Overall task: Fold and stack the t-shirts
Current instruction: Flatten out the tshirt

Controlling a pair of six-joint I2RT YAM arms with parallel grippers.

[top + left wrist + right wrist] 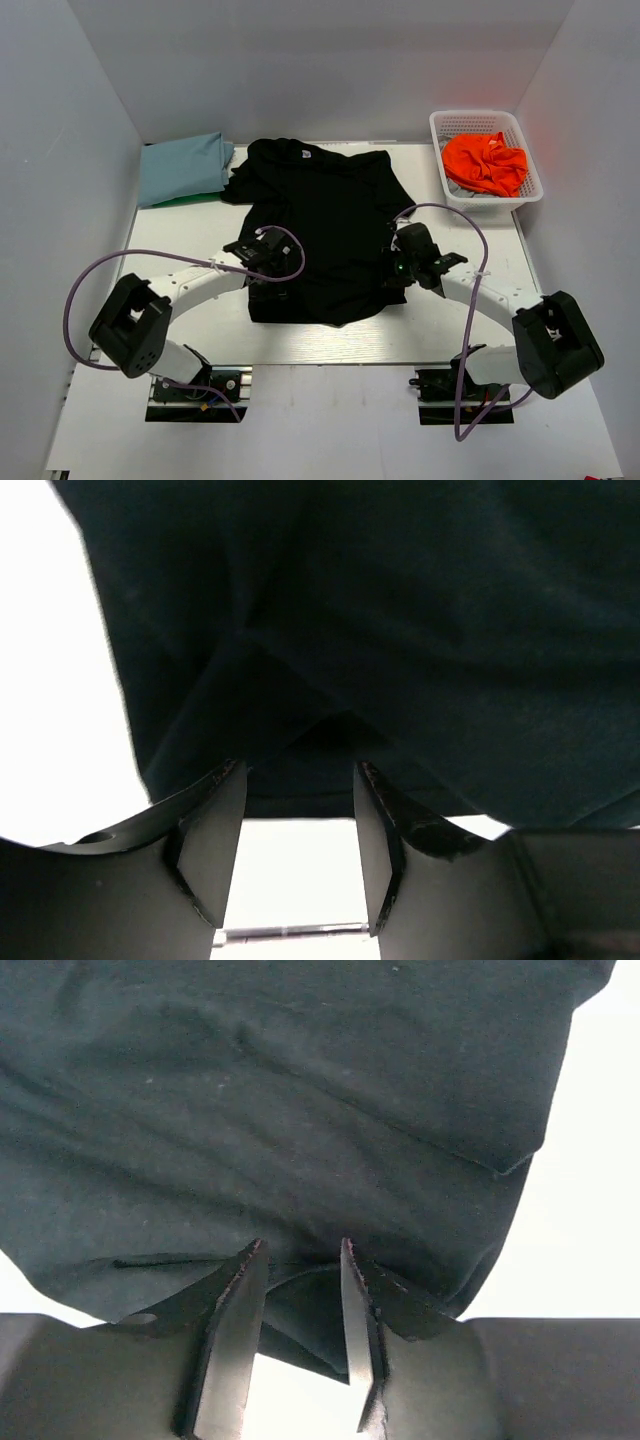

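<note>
- The two arms reach in from the near edge of the table (pixel 330 350), bowing outward and meeting over the near half of the black tee (pixel 320 210).
- The left gripper (pixel 299 785) is at the tee's near left part. In the left wrist view its fingers (pixel 212 840) stand a small way apart, and the dark hem lies across the gap at the tips, with white table showing below. The cloth is not pinched.
- The right gripper (pixel 302 1255) is at the tee's near right edge. In the right wrist view its fingers (pixel 232 1340) are partly open. A bunched fold of black cloth shows in the space between them, but the gripper is not clamped on the tee.
- The black tee lies in the middle of the table, collar at the far side, sleeves out left and right. Its body is creased, and its near hem is between the two grippers.
- At the far left, a folded light blue tee (pixel 185 165) lies just beside the black tee's left sleeve.
- A thin strip of a green tee (pixel 185 201) shows under the near edge of the light blue one.
- At the far right, a white basket (pixel 475 114) stands apart from the black tee.
- A crumpled orange tee (pixel 487 163) lies inside the basket.
</note>
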